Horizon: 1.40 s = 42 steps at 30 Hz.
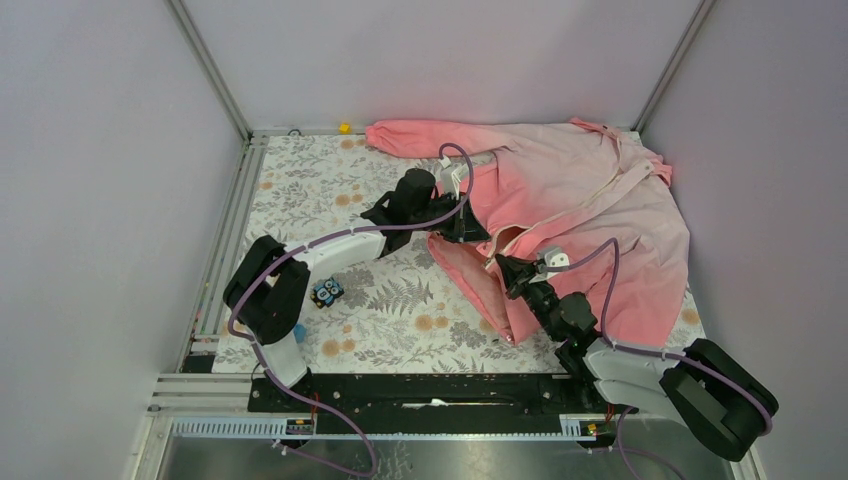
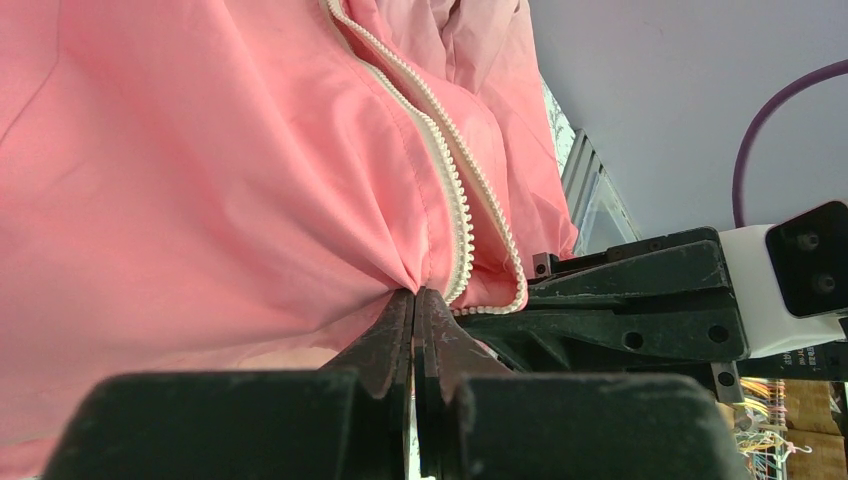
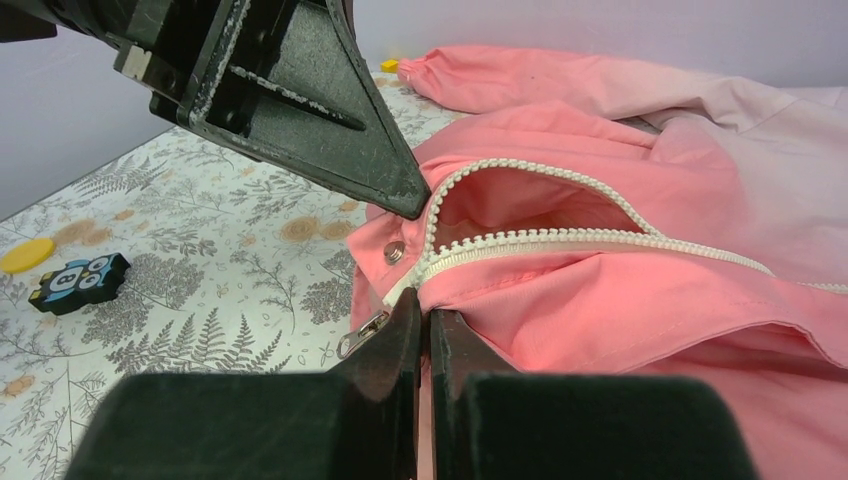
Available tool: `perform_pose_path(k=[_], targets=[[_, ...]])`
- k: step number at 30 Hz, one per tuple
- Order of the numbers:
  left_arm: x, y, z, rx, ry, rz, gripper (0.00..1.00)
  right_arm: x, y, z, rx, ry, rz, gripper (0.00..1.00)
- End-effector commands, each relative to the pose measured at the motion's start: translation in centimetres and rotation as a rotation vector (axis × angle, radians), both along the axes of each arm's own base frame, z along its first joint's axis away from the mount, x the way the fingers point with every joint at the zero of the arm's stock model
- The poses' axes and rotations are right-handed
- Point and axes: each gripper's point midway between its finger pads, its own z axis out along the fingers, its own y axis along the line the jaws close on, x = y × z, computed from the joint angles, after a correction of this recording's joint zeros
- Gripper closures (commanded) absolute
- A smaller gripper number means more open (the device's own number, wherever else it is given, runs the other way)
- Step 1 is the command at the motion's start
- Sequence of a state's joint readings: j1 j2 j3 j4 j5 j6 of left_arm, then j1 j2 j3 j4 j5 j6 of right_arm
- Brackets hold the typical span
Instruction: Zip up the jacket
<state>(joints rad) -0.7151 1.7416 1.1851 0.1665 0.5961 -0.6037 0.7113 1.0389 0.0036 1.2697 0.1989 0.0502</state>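
Note:
The pink jacket (image 1: 590, 210) lies spread over the right half of the table, its front open at the bottom. My left gripper (image 1: 480, 232) is shut on a fold of the jacket (image 2: 200, 180) just beside the white zipper (image 2: 460, 200). My right gripper (image 1: 503, 265) is shut on the lower edge of the jacket (image 3: 650, 300), right at the bottom end of the zipper (image 3: 520, 243). The metal zipper pull (image 3: 362, 333) hangs free just left of the right fingers, below a snap button (image 3: 394, 252). The two zipper rows gape apart above the grip.
A black toy block with a blue figure (image 1: 327, 291) lies on the floral tablecloth left of the jacket, with a yellow disc (image 3: 27, 254) near it. A small yellow piece (image 1: 345, 128) sits at the back edge. Walls close in left, back and right.

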Motion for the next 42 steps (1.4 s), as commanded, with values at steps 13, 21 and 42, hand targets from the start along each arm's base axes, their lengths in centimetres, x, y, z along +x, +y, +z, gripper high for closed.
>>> perform_pose_path(k=[13,21,42], targets=[[-0.1,0.0,3.9,-0.066,-0.089,-0.027,1.0,-2.3,-3.0,-4.4,-0.041,0.052,-0.045,1.0],[-0.6,0.3,3.7,-0.049,-0.087,-0.041,1.0,-2.1,-3.2,-4.3,-0.036,0.05,-0.06,1.0],[-1.4,0.8,3.3,0.003,-0.061,-0.069,1.0,-1.3,-2.9,-3.4,-0.06,0.012,-0.069,1.0]])
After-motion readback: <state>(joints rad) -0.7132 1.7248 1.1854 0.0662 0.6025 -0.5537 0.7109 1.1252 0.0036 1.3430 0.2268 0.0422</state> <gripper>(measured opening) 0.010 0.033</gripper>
